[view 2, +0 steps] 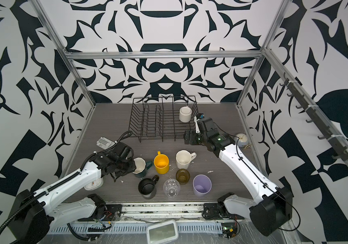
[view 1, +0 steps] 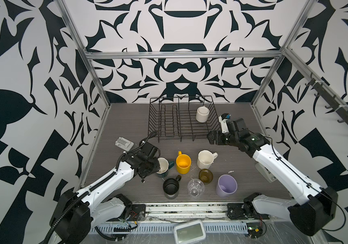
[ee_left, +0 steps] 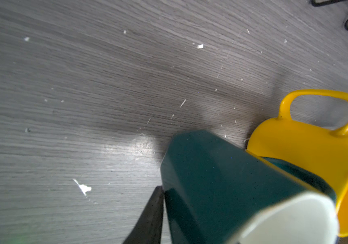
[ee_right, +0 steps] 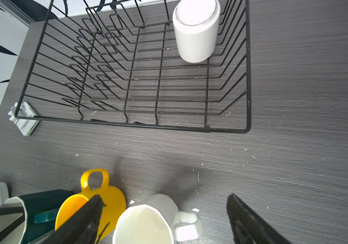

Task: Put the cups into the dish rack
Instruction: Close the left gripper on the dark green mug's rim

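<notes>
The black wire dish rack (view 1: 169, 122) (ee_right: 126, 124) stands at the back with one white mug (view 1: 202, 114) (ee_right: 196, 36) upside down in its right end. In front stand the teal mug (view 1: 163, 169) (ee_left: 221, 179), yellow mug (view 1: 183, 163), faceted white mug (view 1: 205, 160) (ee_right: 145, 221), black mug (view 1: 170, 187), clear glass (view 1: 195, 188), amber glass (view 1: 206, 176) and lilac tumbler (view 1: 226, 186). My left gripper (view 1: 158, 168) is closing on the teal mug's wall; one finger (ee_left: 152, 213) is outside, the other is hidden. My right gripper (view 1: 210, 137) (ee_right: 165, 197) hangs open by the rack's front right corner, holding nothing.
A grey clip holder (view 1: 124, 143) lies left of the rack. A round pale-blue clock (view 2: 241, 139) sits behind the right arm, a white square clock (view 2: 93, 183) under the left arm. A lidded white box (view 1: 189, 231) rests at the front edge.
</notes>
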`<state>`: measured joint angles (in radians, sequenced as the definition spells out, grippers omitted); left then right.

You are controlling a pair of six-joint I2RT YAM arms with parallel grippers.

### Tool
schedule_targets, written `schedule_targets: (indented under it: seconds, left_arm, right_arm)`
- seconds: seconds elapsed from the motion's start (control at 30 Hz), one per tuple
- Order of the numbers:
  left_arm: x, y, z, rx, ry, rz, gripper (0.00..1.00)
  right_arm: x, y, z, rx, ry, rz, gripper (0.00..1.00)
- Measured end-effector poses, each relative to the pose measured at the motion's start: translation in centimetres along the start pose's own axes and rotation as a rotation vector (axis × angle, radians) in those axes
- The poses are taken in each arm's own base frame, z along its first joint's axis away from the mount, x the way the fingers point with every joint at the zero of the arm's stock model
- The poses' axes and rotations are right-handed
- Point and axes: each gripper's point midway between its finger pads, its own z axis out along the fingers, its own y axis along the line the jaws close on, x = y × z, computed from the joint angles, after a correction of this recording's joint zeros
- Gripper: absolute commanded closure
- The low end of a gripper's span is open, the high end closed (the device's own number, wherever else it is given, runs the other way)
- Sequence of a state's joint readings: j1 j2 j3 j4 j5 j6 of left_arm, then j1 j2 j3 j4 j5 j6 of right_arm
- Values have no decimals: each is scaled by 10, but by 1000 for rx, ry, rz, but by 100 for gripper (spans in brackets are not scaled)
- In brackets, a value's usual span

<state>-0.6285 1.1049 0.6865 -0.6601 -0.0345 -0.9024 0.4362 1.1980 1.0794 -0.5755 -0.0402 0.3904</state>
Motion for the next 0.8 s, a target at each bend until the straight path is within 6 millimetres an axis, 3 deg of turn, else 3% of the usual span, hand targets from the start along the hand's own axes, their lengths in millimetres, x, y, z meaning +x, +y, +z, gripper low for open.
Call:
schedule_targets:
  seconds: [0.1, 0.37, 0.5, 0.63, 0.8]
  left_arm:
    - [1, 4, 0, -10, -4, -1, 79]
    - [5, 14, 1, -41, -2, -8, 100]
    - [4, 20, -5, -58, -25, -6, 100]
    - [-1, 26, -22, -62, -80, 4, 100]
    - [-19, 18, -57, 0, -171, 20, 100]
  right_arm:
    - [3, -1, 2, 3, 8, 0, 6]
    - [4, 0, 2, -5, 12, 0, 6]
    - [4, 1, 2, -10, 11, 0, 6]
    - [5, 2, 3, -20, 16, 0, 5]
    - [3, 6, 3, -39, 9, 0, 5]
